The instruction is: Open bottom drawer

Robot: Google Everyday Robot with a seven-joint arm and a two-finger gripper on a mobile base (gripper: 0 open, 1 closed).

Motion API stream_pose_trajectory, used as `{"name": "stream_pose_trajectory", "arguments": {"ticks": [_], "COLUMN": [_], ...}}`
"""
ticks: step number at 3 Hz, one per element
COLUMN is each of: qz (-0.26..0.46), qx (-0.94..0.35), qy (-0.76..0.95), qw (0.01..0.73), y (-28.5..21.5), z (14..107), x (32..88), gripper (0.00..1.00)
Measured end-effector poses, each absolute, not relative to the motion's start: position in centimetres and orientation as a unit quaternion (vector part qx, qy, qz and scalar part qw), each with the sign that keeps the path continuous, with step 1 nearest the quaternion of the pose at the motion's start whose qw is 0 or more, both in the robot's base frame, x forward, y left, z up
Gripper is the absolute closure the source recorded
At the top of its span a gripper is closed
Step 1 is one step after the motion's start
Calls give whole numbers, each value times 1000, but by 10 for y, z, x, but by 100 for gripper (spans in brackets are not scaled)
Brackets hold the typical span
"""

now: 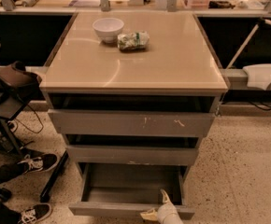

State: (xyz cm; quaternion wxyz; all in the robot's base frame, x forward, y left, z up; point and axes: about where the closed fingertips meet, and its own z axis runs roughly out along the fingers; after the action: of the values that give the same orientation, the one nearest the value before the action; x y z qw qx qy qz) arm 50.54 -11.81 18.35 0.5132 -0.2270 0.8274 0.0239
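Observation:
The bottom drawer is the lowest of three grey fronts on the cabinet. It is pulled out toward me, and its shallow grey box shows and is bare inside. My gripper is at the drawer's front edge, right of centre, at the bottom of the camera view. One pale finger reaches up over the front into the box and another pale finger lies along the front's outer face. The wrist is cut off by the frame's edge.
The middle drawer and the top drawer stand slightly ajar. A white bowl and a crumpled bag sit on the beige top. A person's sneakers and a chair base are at the left.

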Motion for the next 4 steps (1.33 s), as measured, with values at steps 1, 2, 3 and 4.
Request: {"name": "stream_pose_trajectory", "arguments": {"ticks": [1,2,3,4], "qz": [24,23,21,20], "qx": [-223,-219,-213,-208], "qy": [828,829,830,831], "qw": [515,515,515,515], "y": [-118,-120,-121,-121], "z": [185,184,184,183], "x": [499,494,488,481], "gripper": [100,100,100,100]}}
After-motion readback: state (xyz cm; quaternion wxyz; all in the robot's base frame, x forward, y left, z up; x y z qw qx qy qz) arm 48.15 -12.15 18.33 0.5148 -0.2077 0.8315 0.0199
